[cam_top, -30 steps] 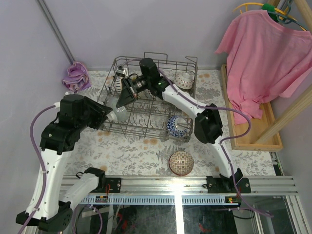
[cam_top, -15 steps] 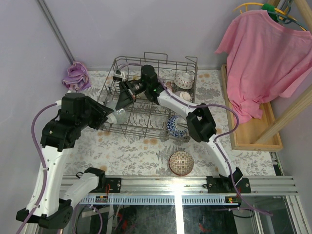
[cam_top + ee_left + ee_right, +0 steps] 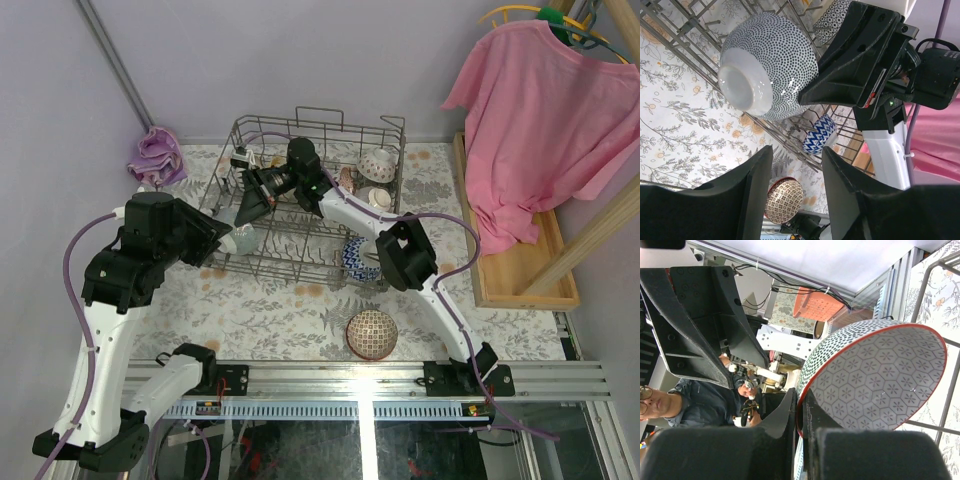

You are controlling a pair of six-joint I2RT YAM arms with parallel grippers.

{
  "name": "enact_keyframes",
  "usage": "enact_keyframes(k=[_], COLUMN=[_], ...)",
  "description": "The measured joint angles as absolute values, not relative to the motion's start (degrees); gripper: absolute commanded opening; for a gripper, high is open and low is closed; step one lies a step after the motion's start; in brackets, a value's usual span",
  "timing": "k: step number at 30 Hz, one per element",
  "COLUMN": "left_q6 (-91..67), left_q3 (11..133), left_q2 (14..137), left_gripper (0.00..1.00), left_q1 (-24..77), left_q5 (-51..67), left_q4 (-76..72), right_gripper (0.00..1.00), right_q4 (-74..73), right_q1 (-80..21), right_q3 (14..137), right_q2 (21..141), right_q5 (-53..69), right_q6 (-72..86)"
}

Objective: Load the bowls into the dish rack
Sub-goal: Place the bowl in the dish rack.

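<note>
Floral tablecloth (image 3: 270, 310), lilac wall (image 3: 300, 50), right end effector (image 3: 799, 405) pinching dotted bowl (image 3: 875, 375), left end effector (image 3: 797, 152) parted

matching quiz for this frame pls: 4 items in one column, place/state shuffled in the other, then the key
Things
1. dotted bowl
2. blue zigzag bowl
3. brown checked bowl
4. purple cloth

Place or state
A. right side up on the table, in front of the dish rack
B. rim pinched by the right gripper
C. bunched at the table's far left corner, outside the rack
D. inside the rack, near right corner

Pairs: 1-B, 2-D, 3-A, 4-C
</note>
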State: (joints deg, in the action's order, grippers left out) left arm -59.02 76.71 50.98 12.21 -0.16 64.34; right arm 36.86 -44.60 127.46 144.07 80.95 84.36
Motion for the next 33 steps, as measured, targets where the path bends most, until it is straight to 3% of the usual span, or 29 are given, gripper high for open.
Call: enact_keyframes(k=[33], left_q6=[-58.4], left_q3=[72.4], left_q2=[49.0], left_gripper=[0.42], left_q1=[12.2], left_q5=[-0.2], left_q4=[64.3], right_gripper=[0.14], right_q4=[43.5], right_q1=[-44.5], right_q3=[132.2], right_q2=[152.7], right_q5=[77.6], right_q6=[86.4])
